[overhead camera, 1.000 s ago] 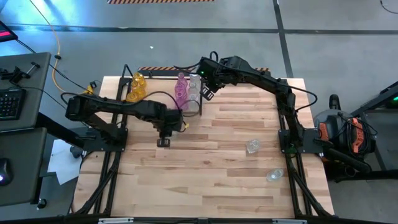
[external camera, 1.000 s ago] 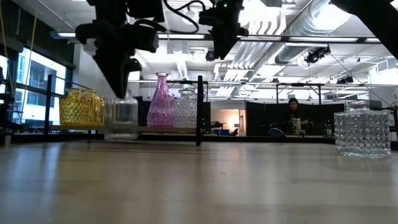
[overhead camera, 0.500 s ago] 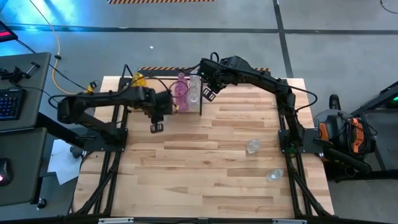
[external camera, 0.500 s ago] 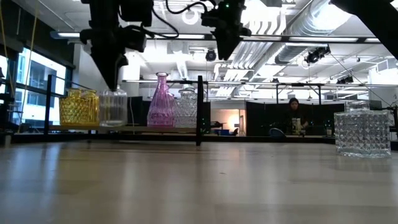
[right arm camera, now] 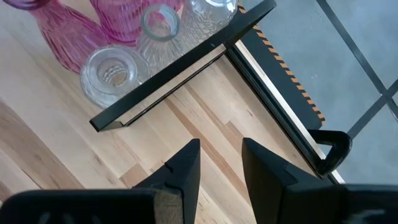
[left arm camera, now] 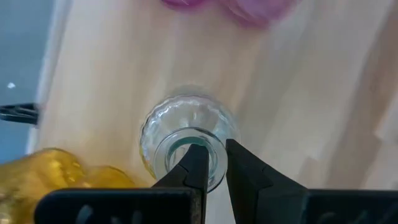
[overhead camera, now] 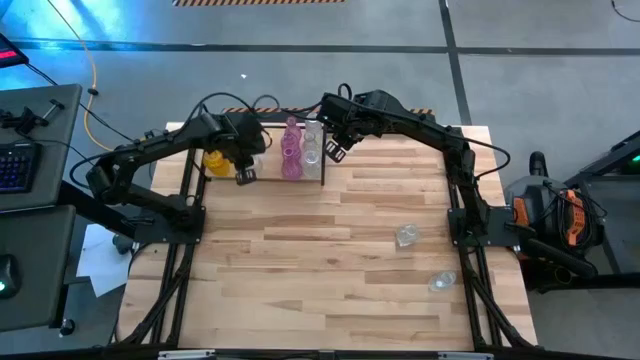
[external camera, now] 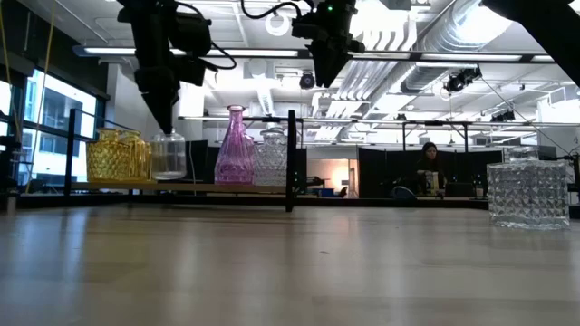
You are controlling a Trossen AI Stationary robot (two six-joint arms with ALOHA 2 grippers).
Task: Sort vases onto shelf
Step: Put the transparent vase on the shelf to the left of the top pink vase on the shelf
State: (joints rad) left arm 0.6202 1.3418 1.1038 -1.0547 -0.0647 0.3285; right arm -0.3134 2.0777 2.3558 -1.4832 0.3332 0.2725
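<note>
Low view: a clear vase (external camera: 169, 155), clamped by the rim in the left gripper (external camera: 166, 122), has been carried onto the shelf (external camera: 181, 187) beside the amber vases (external camera: 118, 155); release is pending.

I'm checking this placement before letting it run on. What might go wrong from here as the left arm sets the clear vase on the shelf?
The left gripper pinches only the rim of the clear vase, one finger inside the neck, so the vase might tilt or slip on release. It hangs close between the amber vases and the pink vase on the shelf; a sideways drift could knock either. The right gripper hovers by the shelf's end, leaving little room.
</note>
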